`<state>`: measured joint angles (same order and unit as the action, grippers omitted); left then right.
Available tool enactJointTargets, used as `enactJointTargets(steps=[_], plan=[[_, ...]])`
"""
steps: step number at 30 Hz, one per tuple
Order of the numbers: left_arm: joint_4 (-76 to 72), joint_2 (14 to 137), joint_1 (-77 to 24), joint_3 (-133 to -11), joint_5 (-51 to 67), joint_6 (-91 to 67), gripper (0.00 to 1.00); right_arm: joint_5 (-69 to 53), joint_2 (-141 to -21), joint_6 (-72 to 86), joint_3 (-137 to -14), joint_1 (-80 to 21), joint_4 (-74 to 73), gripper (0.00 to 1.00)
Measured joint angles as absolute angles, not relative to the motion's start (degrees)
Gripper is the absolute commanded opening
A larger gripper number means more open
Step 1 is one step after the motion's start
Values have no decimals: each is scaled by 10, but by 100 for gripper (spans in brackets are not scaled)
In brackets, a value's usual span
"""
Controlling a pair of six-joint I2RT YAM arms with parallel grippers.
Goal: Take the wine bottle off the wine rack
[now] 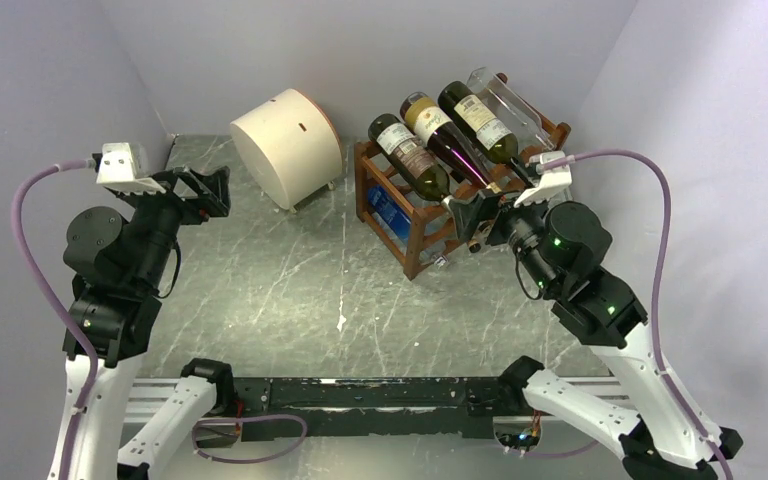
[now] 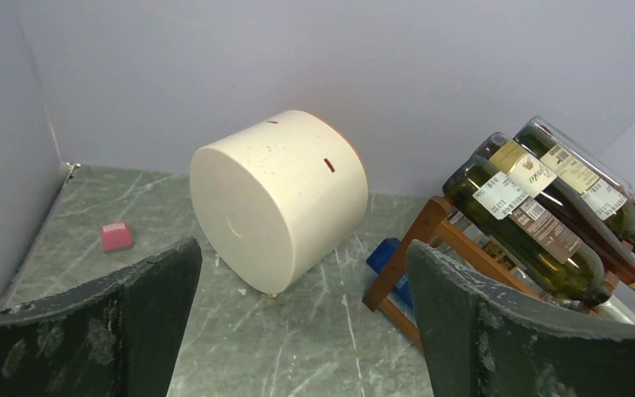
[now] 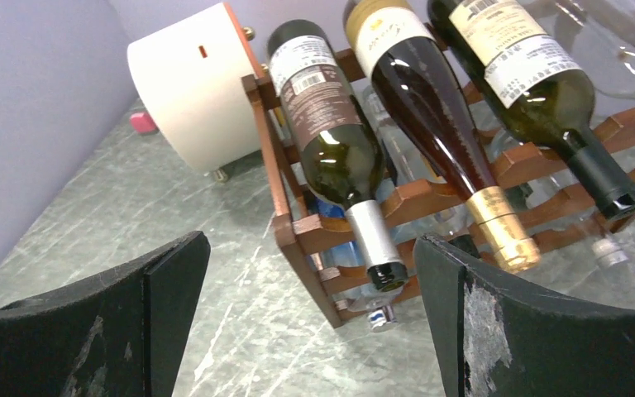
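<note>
I'm working in a robot lab test cell: bare lilac walls (image 1: 360, 50) are boxing in the marbled table (image 1: 260, 290) ahead of the left end effector (image 1: 208, 192).

One wine rack (image 3: 413, 198); four bottles (image 1: 412, 155) on top, others below unclear; one drum (image 1: 280, 150); one pink block (image 2: 116, 236)

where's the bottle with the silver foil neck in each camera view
top external: the silver-necked bottle lies right of centre, leftmost on top of the wine rack
left wrist: right side, nearest of the bottles
right wrist: top centre, leftmost bottle, neck toward the camera
shared landmark: the cream drum, left of the rack in every view
</note>
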<state>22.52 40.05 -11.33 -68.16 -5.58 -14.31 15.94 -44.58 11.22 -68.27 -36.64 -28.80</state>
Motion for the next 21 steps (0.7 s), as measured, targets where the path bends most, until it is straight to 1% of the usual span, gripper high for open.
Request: enactJointTargets(steps=[9, 15, 21], plan=[[247, 417, -96, -682, -3, -194, 96, 229, -469, 133, -735, -438, -344, 100], [267, 452, -90, -682, 35, -218, 96, 271, -491, 126, -736, -456, -350, 100], [281, 483, -87, -682, 67, -235, 96, 299, -542, 102, -738, -453, -337, 100]])
